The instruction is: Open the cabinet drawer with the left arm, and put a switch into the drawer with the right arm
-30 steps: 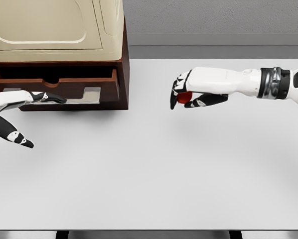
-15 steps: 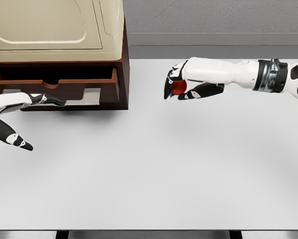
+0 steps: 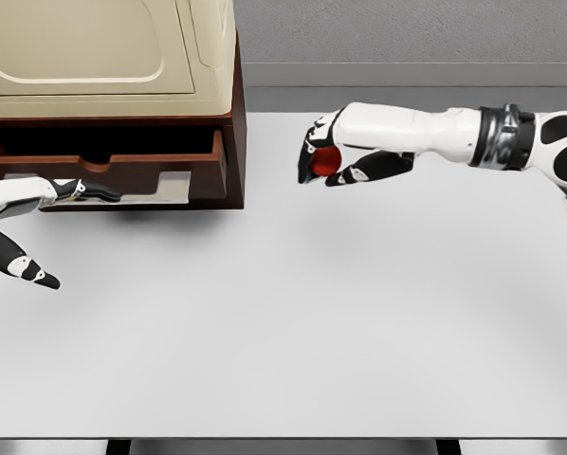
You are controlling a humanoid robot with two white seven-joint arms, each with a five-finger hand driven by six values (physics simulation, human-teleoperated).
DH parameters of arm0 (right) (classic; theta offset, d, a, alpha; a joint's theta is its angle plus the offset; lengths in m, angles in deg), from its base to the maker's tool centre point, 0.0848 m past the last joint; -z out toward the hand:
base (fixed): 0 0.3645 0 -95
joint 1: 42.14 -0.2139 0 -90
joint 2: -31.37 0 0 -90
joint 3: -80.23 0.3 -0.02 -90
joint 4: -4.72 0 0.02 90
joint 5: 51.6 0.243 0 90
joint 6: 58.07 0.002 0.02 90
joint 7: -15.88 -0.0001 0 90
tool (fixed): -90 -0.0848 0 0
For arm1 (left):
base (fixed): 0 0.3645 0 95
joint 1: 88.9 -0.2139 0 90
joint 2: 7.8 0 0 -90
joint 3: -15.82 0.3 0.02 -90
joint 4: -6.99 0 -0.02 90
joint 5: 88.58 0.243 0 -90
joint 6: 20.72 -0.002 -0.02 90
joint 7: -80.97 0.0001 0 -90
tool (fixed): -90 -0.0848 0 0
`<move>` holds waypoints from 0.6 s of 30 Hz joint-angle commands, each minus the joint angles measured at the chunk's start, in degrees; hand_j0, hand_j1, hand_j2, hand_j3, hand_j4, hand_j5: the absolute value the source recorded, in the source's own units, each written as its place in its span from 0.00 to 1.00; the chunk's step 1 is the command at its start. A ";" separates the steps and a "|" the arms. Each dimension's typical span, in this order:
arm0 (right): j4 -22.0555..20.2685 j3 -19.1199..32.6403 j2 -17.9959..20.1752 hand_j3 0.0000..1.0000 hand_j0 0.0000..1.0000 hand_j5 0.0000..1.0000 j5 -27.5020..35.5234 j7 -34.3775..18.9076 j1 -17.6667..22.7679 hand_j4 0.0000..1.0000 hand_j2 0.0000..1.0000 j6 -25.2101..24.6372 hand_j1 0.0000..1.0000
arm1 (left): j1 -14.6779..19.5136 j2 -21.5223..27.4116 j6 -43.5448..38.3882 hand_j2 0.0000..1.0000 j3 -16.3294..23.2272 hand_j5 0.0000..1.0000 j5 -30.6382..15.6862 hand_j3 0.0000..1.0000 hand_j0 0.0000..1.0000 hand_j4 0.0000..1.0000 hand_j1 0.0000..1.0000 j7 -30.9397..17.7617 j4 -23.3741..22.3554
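White surface (image 3: 283, 322) fills the foreground. At its left edge the left hand (image 3: 23, 223) hangs with fingers spread and holding nothing, one fingertip reaching just before the front of the open drawer (image 3: 113, 163). Farther back, above the surface and well right of the brown cabinet (image 3: 234, 114), the right hand (image 3: 336, 156) curls around a red switch (image 3: 325, 161)

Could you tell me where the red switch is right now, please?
In the head view, the red switch sits in the right hand, above the white table, just right of the open drawer.
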 commanded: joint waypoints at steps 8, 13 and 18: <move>0.84 -0.27 -1.88 0.49 0.49 0.49 0.38 0.04 -0.53 0.49 0.49 -1.04 0.49 | -0.09 0.91 0.41 0.98 0.71 0.98 4.10 0.98 0.98 0.98 0.98 0.18 -0.46; 3.12 -1.33 -3.90 0.49 0.49 0.49 0.38 0.04 -1.67 0.49 0.49 -1.13 0.49 | -1.14 1.43 0.41 0.98 0.71 0.98 4.10 0.98 0.98 0.98 0.98 0.18 -0.46; 3.12 -1.41 -4.69 0.49 0.49 0.49 0.38 0.04 -2.02 0.49 0.49 -1.83 0.49 | -1.32 1.43 0.50 0.99 0.79 0.99 4.10 0.99 0.99 0.99 0.99 0.18 -0.46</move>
